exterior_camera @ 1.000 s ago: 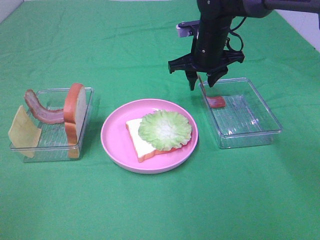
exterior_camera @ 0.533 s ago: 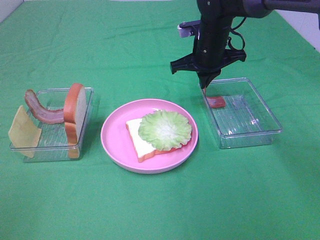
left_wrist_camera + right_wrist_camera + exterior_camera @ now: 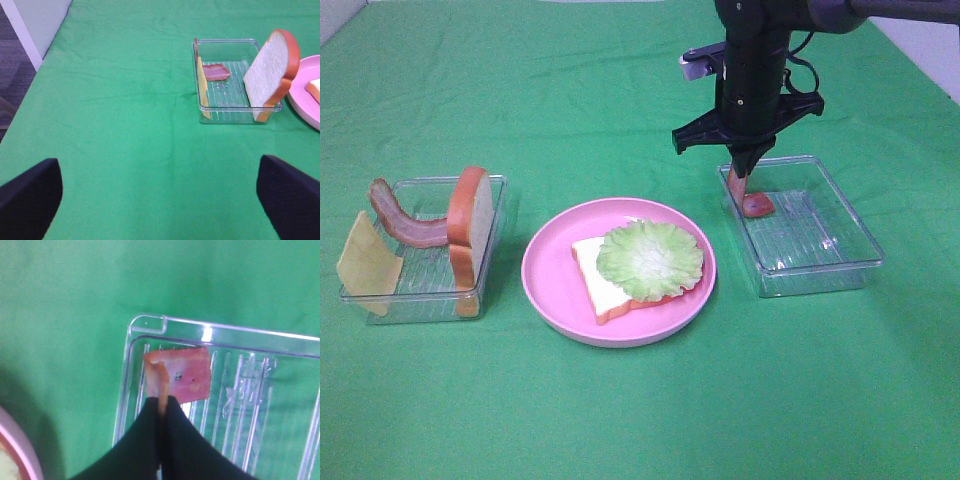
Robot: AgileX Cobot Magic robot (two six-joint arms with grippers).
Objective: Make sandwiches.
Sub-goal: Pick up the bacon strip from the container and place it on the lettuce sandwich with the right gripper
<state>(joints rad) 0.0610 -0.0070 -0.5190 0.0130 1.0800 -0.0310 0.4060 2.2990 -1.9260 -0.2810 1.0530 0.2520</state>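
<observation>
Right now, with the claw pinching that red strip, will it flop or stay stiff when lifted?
Probably floppy: the bacon strip bends up where the right gripper pinches its edge, while the rest lies flat in the tray. It looks thin, so likely light. Held by one edge only, it may dangle and swing.

The green table (image 3: 640, 425) carries three things — left tray (image 3: 415, 302), pink plate (image 3: 550, 262), right tray (image 3: 820, 278) — well apart.

Pink plate (image 3: 542, 292), grn lettuce (image 3: 650, 258), red-brn bacon (image 3: 757, 206).

Matt green cloth (image 3: 620, 420), clear glossy plastic trays (image 3: 840, 250)
</observation>
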